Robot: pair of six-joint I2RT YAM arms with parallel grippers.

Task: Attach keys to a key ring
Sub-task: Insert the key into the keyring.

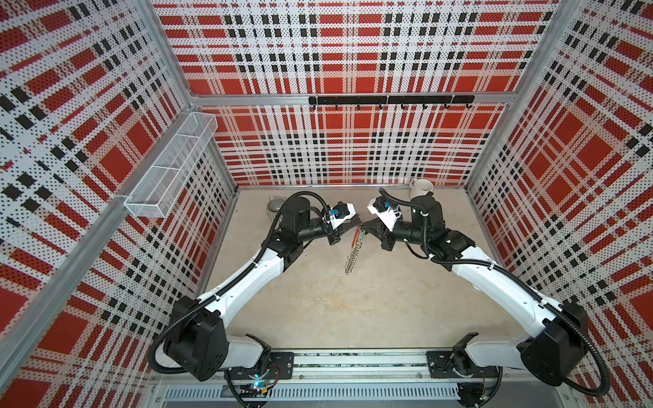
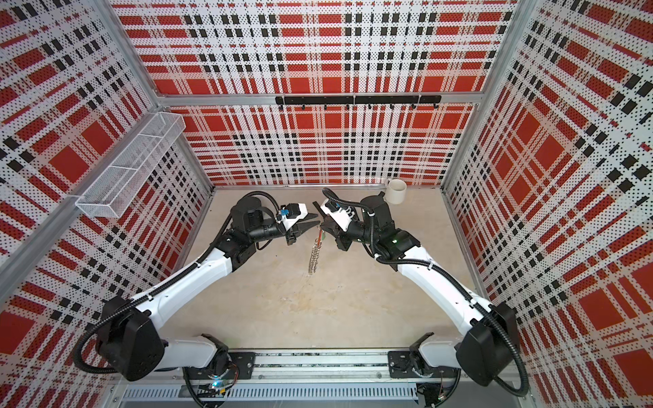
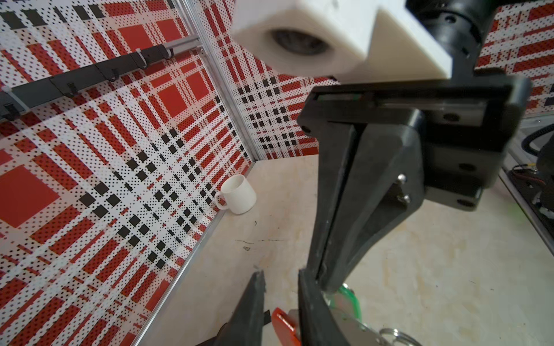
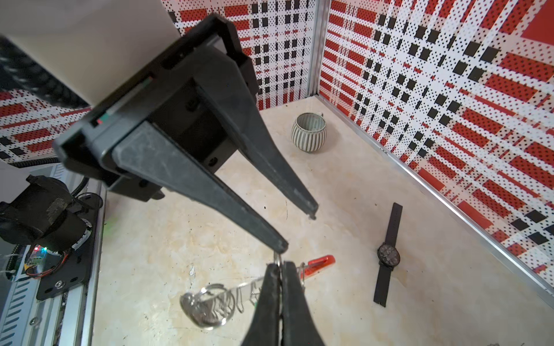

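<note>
Right claw (image 4: 281, 266) clamped on shiny silver key ring (image 1: 350, 259), red-arced, silver-fringed, hung free for threading; left claw (image 4: 297, 230) held apart beside translucent green plastic key tag (image 3: 353, 299).

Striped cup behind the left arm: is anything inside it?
In the right wrist view the striped cup shows only its bare grey inner wall, nothing sticking out. Its bottom is hidden by the near rim, so small contents cannot be ruled out.

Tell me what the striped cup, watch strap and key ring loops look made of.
The striped cup looks glazed ceramic: ribbed, soft sheen. The watch strap is matte black, probably rubber or silicone. The key ring loops gleam mirror-bright, so metal.
</note>
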